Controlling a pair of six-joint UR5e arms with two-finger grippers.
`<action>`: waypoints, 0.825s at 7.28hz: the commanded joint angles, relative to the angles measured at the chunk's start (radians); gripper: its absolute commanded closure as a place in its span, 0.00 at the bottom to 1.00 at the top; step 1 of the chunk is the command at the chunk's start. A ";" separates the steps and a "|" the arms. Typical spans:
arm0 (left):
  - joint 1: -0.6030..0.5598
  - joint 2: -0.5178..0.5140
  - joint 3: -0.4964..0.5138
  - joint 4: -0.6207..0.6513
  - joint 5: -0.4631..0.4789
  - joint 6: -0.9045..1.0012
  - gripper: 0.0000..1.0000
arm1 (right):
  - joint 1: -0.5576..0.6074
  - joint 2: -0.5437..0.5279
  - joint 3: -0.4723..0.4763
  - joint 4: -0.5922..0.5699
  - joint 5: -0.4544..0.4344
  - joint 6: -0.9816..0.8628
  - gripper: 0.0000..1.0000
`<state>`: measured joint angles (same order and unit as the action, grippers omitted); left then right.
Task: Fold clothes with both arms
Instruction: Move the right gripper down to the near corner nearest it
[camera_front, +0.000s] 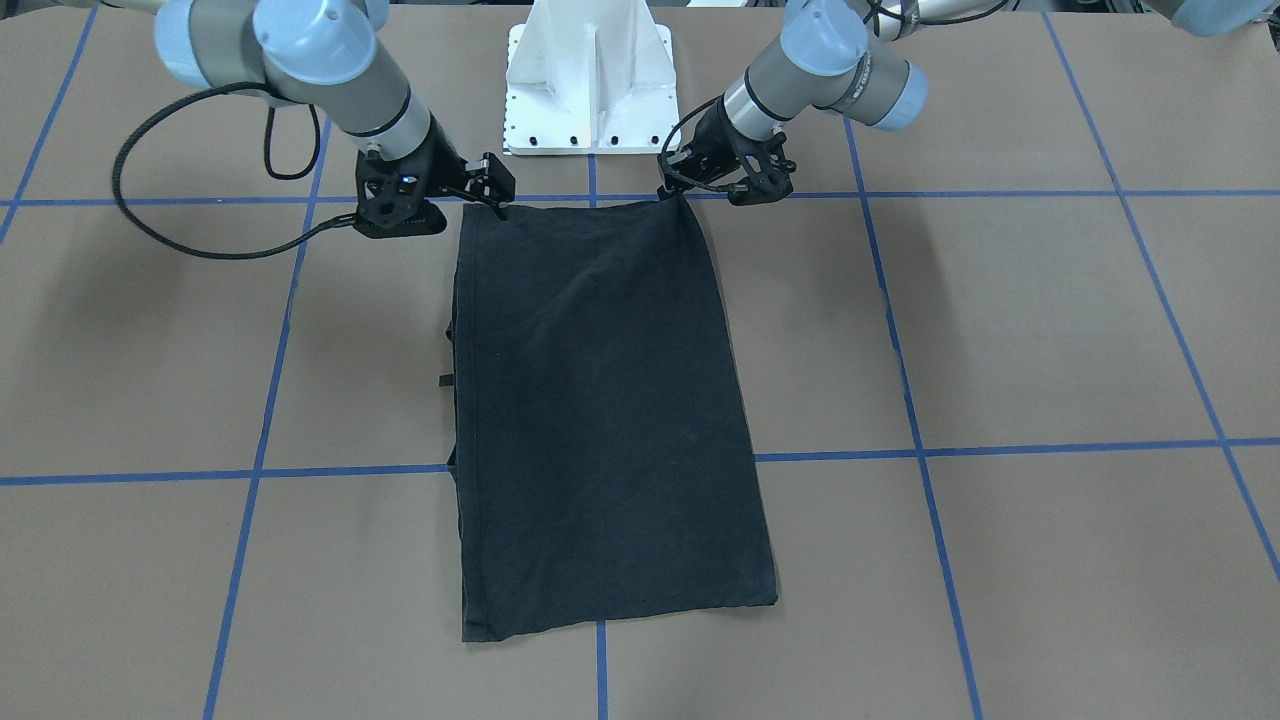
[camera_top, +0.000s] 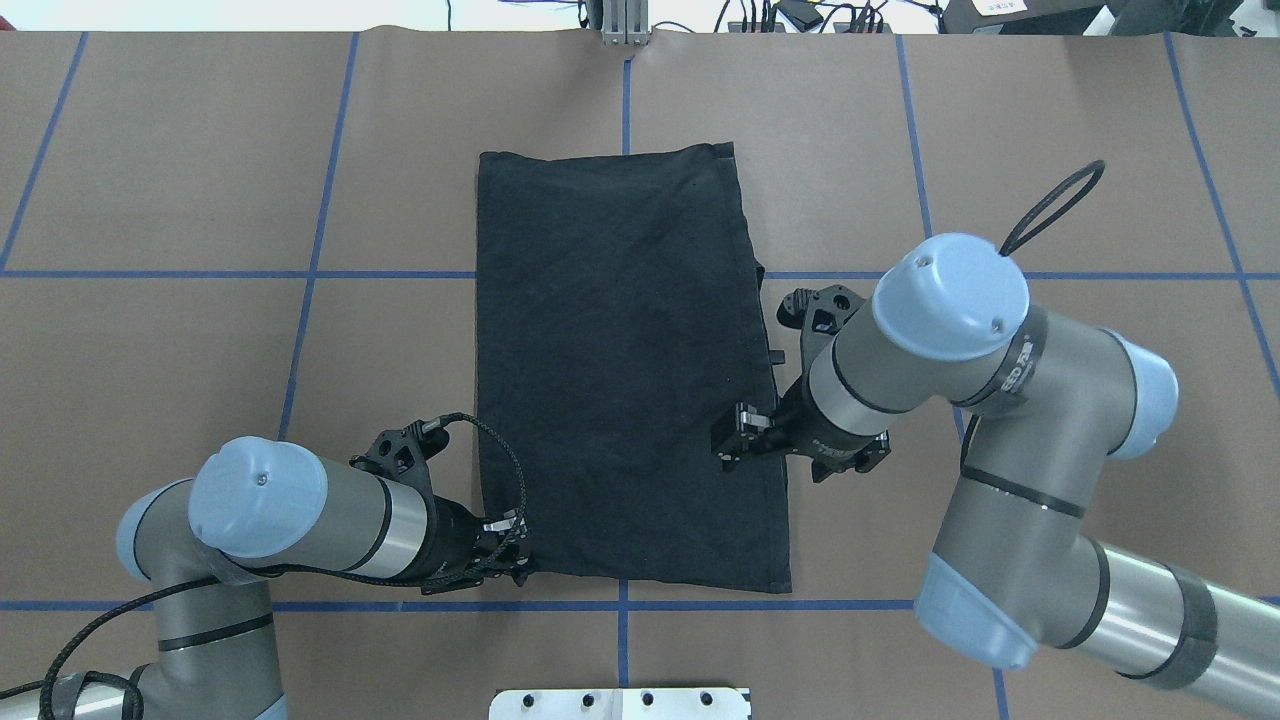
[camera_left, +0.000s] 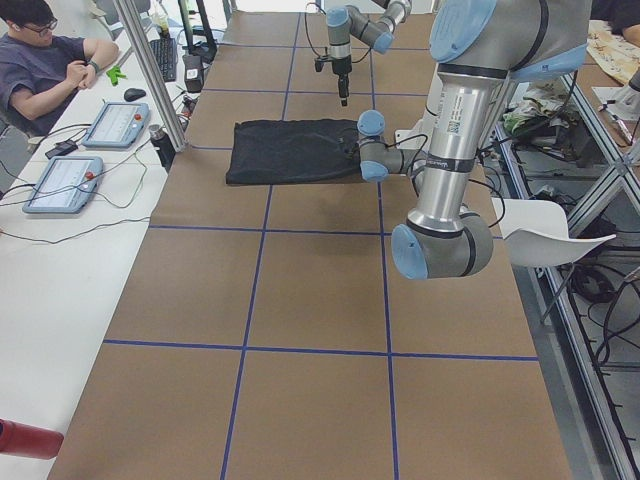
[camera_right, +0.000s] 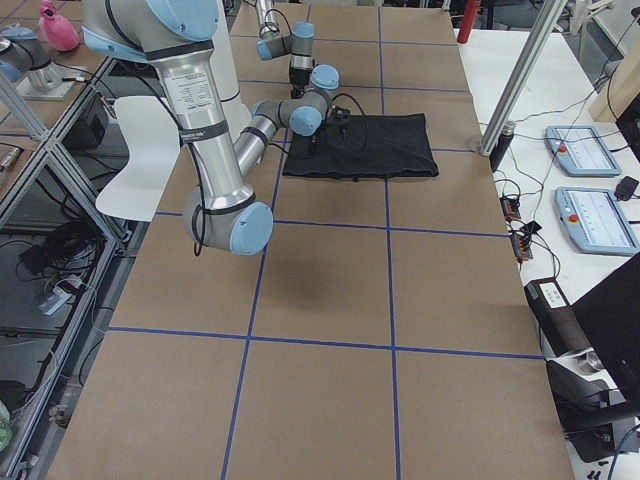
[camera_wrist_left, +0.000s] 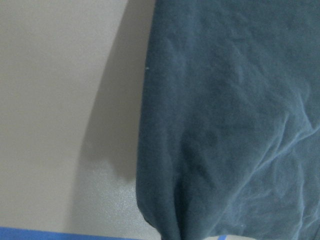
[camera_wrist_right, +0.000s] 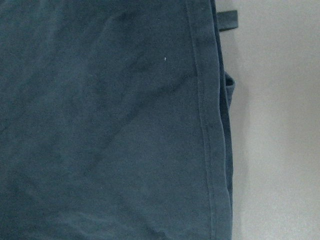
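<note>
Right now, a black cotton T-shirt (camera_front: 600, 400), folded into a long narrow rectangle, lies flat on the brown paper-covered surface (camera_front: 1050, 330) crossed by blue tape lines (camera_front: 1000, 448). Its short end nearest the robot lies just in front of the white bolted mount plate (camera_front: 590, 90).

The left silver-grey arm (camera_top: 300, 520), with light blue joint caps, reaches low to the shirt's near corner on its own side. The left gripper (camera_front: 683, 192) sits right at that corner. The left wrist view shows the cloth gathered to a point there and raised a little off the paper, so its jaws look closed on the fabric.

The right silver-grey arm (camera_top: 930, 340) bends over the opposite long edge. The right gripper (camera_top: 735, 437) hangs above the hemmed edge of the shirt and is not touching it. I cannot tell whether its jaws are wide or narrow. A small fabric tab (camera_front: 446, 380) pokes out from that edge.
</note>
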<state>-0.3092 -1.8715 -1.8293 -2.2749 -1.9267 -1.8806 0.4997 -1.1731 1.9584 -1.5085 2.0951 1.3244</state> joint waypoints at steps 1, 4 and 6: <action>-0.001 0.000 0.001 0.000 0.000 0.000 1.00 | -0.094 0.006 -0.010 -0.054 -0.104 0.012 0.00; 0.001 0.000 -0.001 0.000 0.000 0.000 1.00 | -0.127 0.053 -0.114 -0.056 -0.135 0.012 0.00; -0.001 0.000 -0.001 0.000 0.000 0.000 1.00 | -0.142 0.047 -0.115 -0.058 -0.139 0.012 0.00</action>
<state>-0.3086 -1.8715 -1.8299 -2.2749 -1.9267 -1.8806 0.3675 -1.1254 1.8497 -1.5653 1.9589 1.3361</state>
